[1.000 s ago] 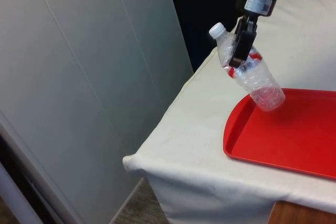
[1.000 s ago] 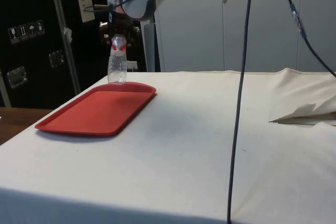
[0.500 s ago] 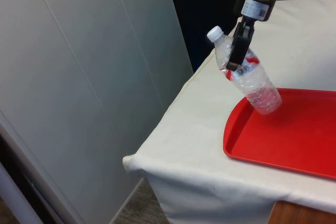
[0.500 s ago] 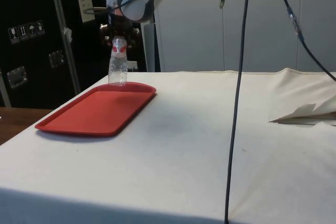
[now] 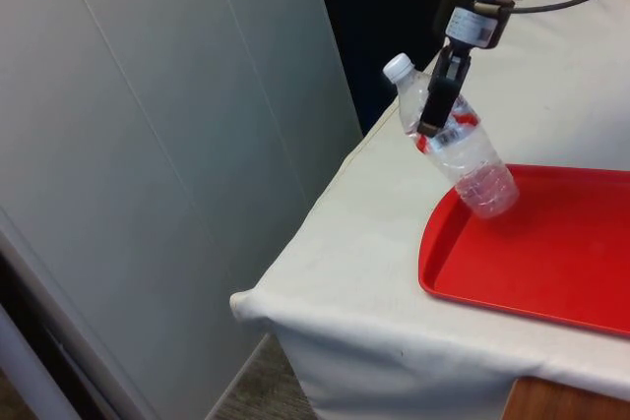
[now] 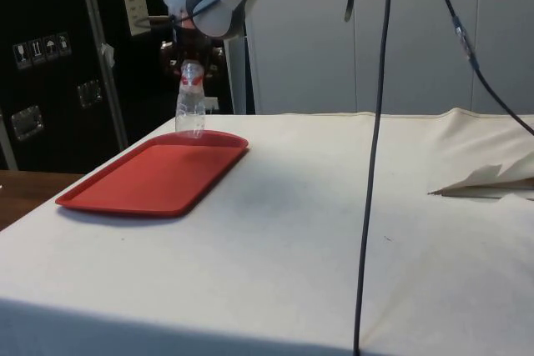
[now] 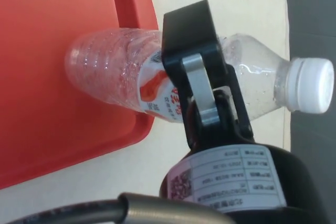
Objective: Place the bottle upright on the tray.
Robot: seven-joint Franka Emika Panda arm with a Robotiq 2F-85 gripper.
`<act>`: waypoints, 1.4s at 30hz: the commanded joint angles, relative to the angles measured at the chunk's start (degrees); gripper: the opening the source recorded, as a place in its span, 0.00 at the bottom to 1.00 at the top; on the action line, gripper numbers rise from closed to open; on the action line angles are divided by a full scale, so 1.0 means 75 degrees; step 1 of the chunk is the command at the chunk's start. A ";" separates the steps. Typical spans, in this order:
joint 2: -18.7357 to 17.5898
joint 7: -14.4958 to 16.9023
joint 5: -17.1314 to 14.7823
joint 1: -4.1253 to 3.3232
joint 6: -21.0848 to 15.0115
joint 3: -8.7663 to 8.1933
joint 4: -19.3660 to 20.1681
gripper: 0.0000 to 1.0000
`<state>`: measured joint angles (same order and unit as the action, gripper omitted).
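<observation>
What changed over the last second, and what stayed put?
The gripper, shut on the tilted water bottle, carried it slightly down and toward the front view's left, base still over the red tray's edge. The tray stayed put.

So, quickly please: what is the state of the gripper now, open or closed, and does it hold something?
Gripper: closed on the clear plastic bottle, held tilted above the edge of the red tray.
</observation>
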<state>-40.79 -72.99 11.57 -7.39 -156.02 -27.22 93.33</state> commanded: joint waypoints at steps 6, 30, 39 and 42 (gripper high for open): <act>-0.0176 -0.0443 0.0214 -0.0099 0.0160 -0.0229 -0.0168 0.00; -0.0428 -0.1467 0.1253 -0.0183 0.0840 -0.0252 -0.0657 0.00; -0.0374 -0.1895 0.1826 -0.0313 0.1070 -0.0176 -0.0665 0.00; -0.0367 -0.2009 0.1948 -0.0367 0.1176 -0.0138 -0.0695 0.00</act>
<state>-43.60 -87.38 26.18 -9.51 -146.85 -27.50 87.89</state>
